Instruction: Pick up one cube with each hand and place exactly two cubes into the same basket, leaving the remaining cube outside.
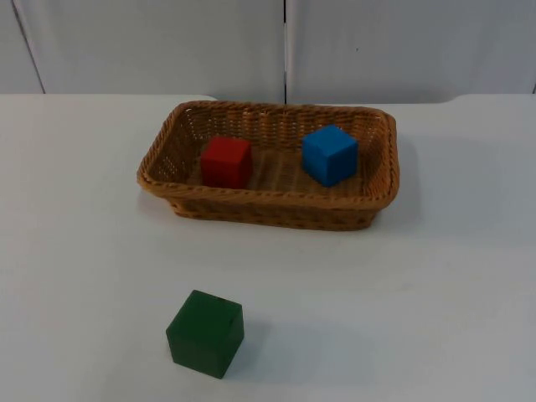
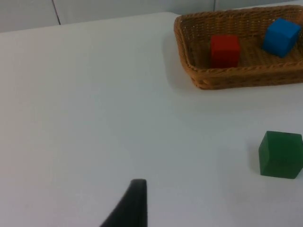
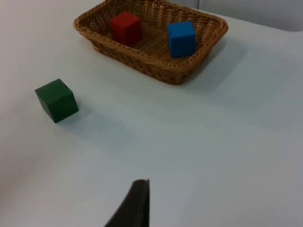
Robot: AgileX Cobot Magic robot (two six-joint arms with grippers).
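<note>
A brown wicker basket (image 1: 268, 205) stands at the middle back of the table. Inside it, a red cube (image 1: 226, 161) rests on the left and a blue cube (image 1: 329, 154) on the right, apart from each other. A green cube (image 1: 205, 333) sits alone on the table, in front of the basket near the front edge. My left gripper (image 2: 135, 205) waits over bare table, well away from the basket (image 2: 236, 75) and the green cube (image 2: 280, 154). My right gripper (image 3: 137, 203) waits likewise, far from the basket (image 3: 156, 66) and the green cube (image 3: 57, 100).
The white table top (image 1: 435, 276) spreads wide to the left, right and front of the basket. A grey partition wall (image 1: 285, 46) closes the far edge.
</note>
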